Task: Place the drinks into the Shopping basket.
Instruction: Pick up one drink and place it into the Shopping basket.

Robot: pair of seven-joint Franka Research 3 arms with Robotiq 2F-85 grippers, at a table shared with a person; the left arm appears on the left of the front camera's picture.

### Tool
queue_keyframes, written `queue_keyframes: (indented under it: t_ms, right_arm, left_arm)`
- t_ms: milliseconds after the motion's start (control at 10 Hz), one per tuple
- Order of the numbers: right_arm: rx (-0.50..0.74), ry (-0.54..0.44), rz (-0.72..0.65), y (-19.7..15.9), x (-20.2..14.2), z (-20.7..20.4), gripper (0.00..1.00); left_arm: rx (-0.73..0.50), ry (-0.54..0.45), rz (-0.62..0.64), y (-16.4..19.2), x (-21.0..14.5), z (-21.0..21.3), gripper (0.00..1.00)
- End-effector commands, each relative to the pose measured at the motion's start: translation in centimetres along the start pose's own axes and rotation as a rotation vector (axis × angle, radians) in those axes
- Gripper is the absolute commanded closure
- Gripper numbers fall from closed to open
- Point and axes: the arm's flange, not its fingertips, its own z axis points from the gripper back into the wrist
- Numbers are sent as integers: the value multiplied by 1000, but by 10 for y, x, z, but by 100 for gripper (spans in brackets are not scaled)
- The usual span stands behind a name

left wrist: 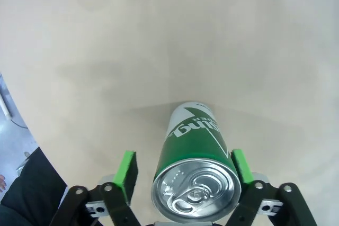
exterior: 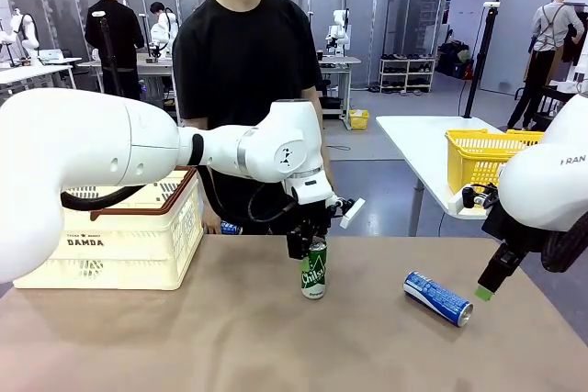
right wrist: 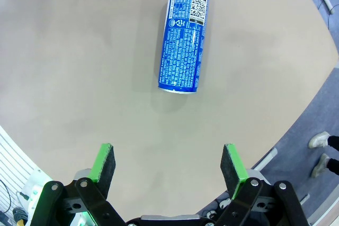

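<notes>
On the table, front view: the upright green can sits under the left gripper; the blue can lies near the right gripper; both are outside the Shopping basket, so everything's left, I'd say; left wrist view: jaws straddle the green can, gap at one pad, unclamped; right wrist view: jaws wide, empty, blue can ahead.

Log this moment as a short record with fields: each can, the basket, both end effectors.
green can: upright on the table, right of the basket
blue can: lying on its side on the table, apart from the green can
shopping basket: on the table's far left part; contents cannot be told
left end effector: fingers either side of the green can's top, a gap at one pad, not clamped
right end effector: open, above the table near the blue can, holding nothing
</notes>
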Motion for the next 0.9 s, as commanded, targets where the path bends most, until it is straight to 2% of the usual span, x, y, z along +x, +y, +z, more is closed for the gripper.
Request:
queue_keyframes:
  t_ms: [0,100,200,300,400,500,600,800]
  right_arm:
    - [3,2,8,-1,-2,0,0]
    - [3,2,8,-1,-2,0,0]
    - [3,2,8,-1,-2,0,0]
    - [3,2,8,-1,-2,0,0]
    - [3,2,8,-1,-2,0,0]
    - [3,2,8,-1,-2,0,0]
    - [3,2,8,-1,-2,0,0]
    - [3,2,8,-1,-2,0,0]
  left_arm:
    - [-25,-26,-19,11,6,7,38]
    - [-38,-30,-15,10,6,7,39]
    - [-49,-18,-4,9,6,6,58]
    - [-52,-12,0,9,6,4,59]
    - [-53,-11,2,8,6,4,78]
    - [-53,-1,7,8,7,5,79]
    - [-68,2,24,7,11,9,98]
    - [-87,12,69,5,16,34,98]
